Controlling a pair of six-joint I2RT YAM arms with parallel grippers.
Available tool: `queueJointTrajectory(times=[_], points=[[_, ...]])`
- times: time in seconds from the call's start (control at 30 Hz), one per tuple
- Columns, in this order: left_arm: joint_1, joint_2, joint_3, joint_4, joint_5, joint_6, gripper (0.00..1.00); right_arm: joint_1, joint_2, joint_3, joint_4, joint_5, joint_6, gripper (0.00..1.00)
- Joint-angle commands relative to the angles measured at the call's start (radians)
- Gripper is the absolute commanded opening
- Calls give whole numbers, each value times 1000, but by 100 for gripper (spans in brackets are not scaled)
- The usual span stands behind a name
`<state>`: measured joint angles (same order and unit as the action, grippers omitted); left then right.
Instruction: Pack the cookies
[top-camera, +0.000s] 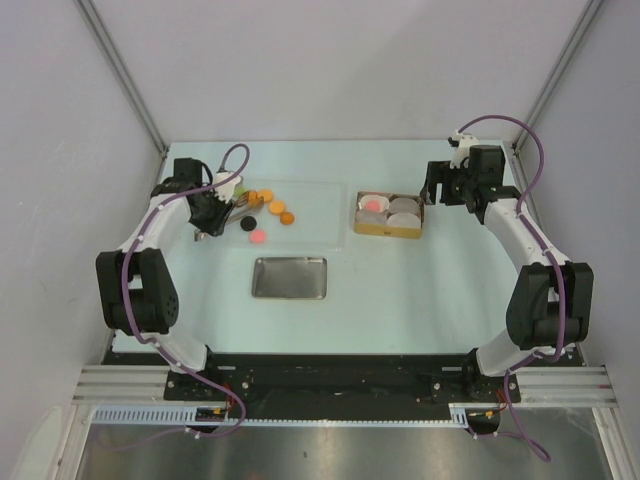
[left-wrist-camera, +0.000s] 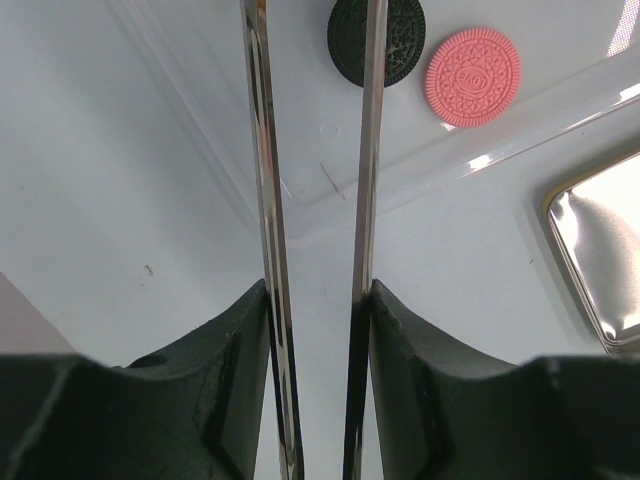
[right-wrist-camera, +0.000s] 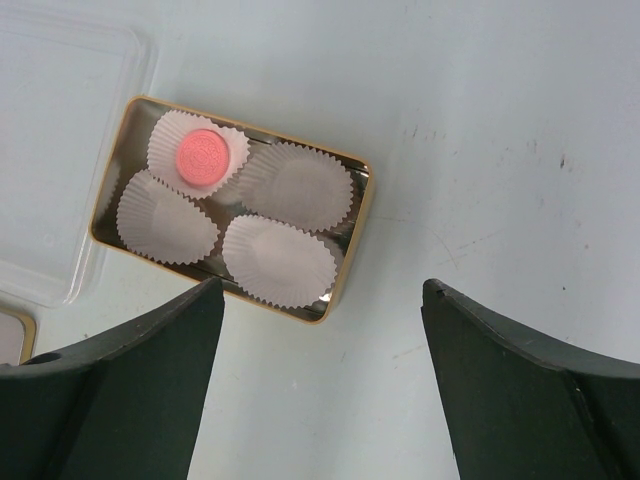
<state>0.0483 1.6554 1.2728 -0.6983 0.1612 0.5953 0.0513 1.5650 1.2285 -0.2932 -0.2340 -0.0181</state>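
Note:
Several cookies lie on a clear plastic tray (top-camera: 310, 200) at the back left: orange ones (top-camera: 276, 208), a black one (top-camera: 251, 223) (left-wrist-camera: 400, 45) and a pink one (top-camera: 258, 237) (left-wrist-camera: 472, 76). One more pink cookie (top-camera: 375, 204) (right-wrist-camera: 203, 153) rests in a paper cup inside the gold tin (top-camera: 388, 232) (right-wrist-camera: 352, 240). My left gripper (top-camera: 212, 215) (left-wrist-camera: 318, 285) is shut on metal tongs (left-wrist-camera: 265, 150), whose two blades stand apart and reach past the black cookie to an orange one. The blade tips are out of my left wrist camera's frame. My right gripper (top-camera: 450, 190) (right-wrist-camera: 320, 290) hangs open and empty beside the tin.
Three white paper cups (right-wrist-camera: 280, 260) in the tin hold nothing. A silver lid (top-camera: 289, 277) (left-wrist-camera: 600, 250) lies flat on the table in front of the tray. Grey walls stand close on both sides and at the back.

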Motion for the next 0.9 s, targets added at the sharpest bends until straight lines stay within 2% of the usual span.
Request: queueJointTrajectory(times=[0.0, 0.67, 0.87], points=[[5, -6, 34, 6, 24, 23, 45, 5, 0, 2, 34, -2, 1, 85], [7, -141, -16, -9, 15, 38, 34, 2, 1, 2, 37, 1, 1, 85], [5, -209, -15, -41, 64, 38, 34, 5, 1, 2, 39, 1, 3, 85]])
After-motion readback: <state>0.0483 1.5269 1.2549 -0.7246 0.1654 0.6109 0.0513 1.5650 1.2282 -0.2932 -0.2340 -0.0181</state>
